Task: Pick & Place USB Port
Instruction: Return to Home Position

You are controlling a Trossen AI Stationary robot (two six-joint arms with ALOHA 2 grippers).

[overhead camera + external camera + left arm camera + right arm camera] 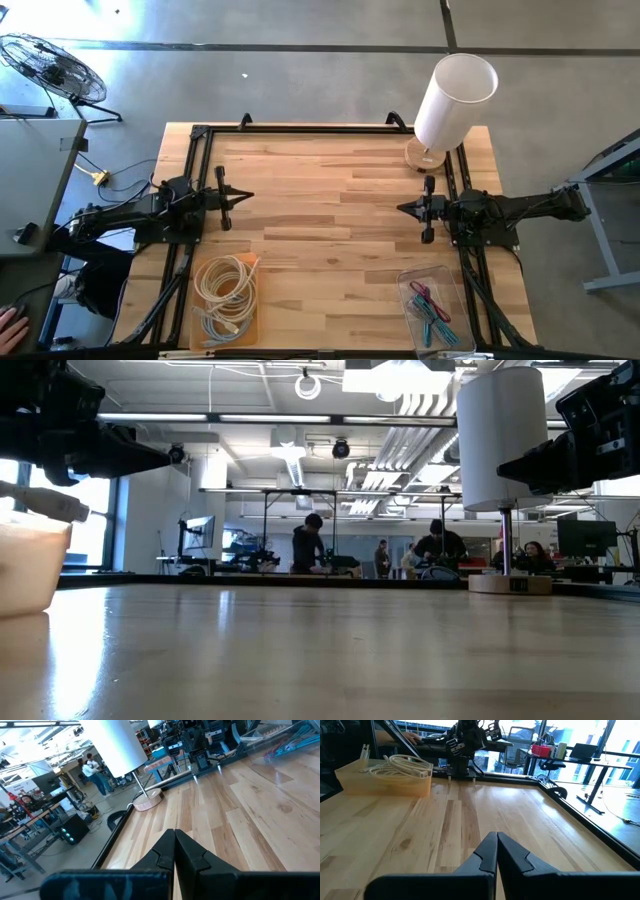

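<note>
Cables look sorted to me. The cream cables (224,285) sit coiled in the orange bin (380,787), at the table corner diagonally opposite the lamp (455,100). The pink cable (422,292) lies with some blue cables (437,325) in the clear bin (448,283), on the lamp's side of the table (330,220) but at the other end of that edge. I don't spot any cable outside the bins.

What could go wrong? That coil is heaped pretty high and one plug end pokes over the rim. My guess is a springy loop could flop out, or snag if the left arm swept low over it. The right arm also sits close to the lamp's base, so a sloppy swing could clip it.

Both arms look parked, stretched level and facing each other. The right gripper (402,208) is near the lamp's base and the left gripper (245,198) is across the table from it. Both pincers are pressed together on nothing.
</note>
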